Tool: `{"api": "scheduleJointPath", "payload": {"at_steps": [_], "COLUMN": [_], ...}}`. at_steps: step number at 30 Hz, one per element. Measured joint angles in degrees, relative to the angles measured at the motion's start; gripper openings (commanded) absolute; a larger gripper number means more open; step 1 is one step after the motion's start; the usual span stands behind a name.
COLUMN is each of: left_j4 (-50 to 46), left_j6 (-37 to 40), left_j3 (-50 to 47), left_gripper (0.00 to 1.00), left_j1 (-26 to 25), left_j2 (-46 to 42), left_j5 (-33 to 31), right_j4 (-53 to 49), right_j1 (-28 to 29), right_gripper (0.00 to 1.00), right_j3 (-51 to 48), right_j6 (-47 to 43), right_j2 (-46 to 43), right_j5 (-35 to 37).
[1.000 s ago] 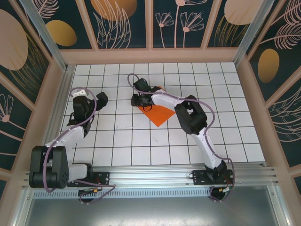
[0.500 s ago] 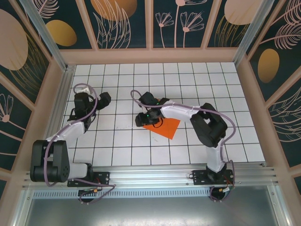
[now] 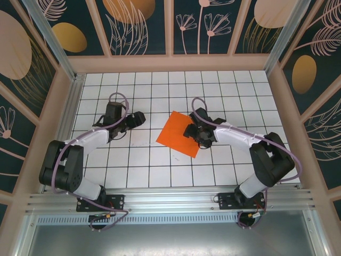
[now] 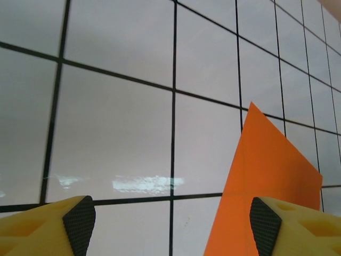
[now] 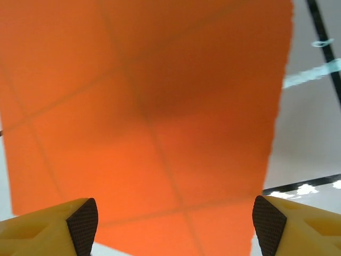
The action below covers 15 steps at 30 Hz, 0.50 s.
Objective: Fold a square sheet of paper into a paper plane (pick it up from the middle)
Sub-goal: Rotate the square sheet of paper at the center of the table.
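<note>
White gridded tabletop (image 3: 133,165) runs from the rail (image 3: 170,200) at the arm bases out to the panelled walls (image 3: 170,63).

1. Change. Over the last second the right arm has swung from left of centre to the right, and most of the sheet (image 3: 176,133) has come out from under it. The sheet now lies flat and mostly uncovered as a tilted square at mid-tabletop. The left arm has reached inward from the left side toward it.

2. Tools. Right tool (image 3: 191,129) sits over the sheet's right edge. In its wrist view both pads (image 5: 82,218) stand wide, with nothing between them and orange paper below. Left tool (image 3: 139,118) is also wide and empty. It is near the sheet's left corner but apart from it, and in its wrist view the far corner rises ahead of the right-hand pad (image 4: 261,221).

3. Meaning. I judge the sheet released and repositioned, with both tools free for the next crease. No finished fold shows from above. A faint line running down from the corner in the left wrist view may be a crease; I cannot tell.

4. Room. The sheet's visible edges lie on the tabletop, well apart from every wall. Bare tiles lie between the left tool and the sheet, and several more rows run beyond the sheet to the far wall.
</note>
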Motion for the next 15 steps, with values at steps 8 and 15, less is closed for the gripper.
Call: {"api": "scheduleJointPath", "payload": {"at_steps": [8,15], "left_j4": [-0.3,-0.4], "left_j6": [-1.5,-1.9], "left_j3": [1.8,4.3], "left_gripper": [0.79,0.79], "left_j1": [-1.7,-2.4], "left_j2": [2.9,4.9], "left_j5": [1.0,2.2], "right_j4": [4.0,5.5], "right_j1": [-4.2,-7.3], "right_gripper": [0.77,0.76], "right_j3": [0.6,4.4], "right_j6": [0.2,-4.5], "right_j2": [4.3,10.4], "right_j5": [-0.3,-1.9]}}
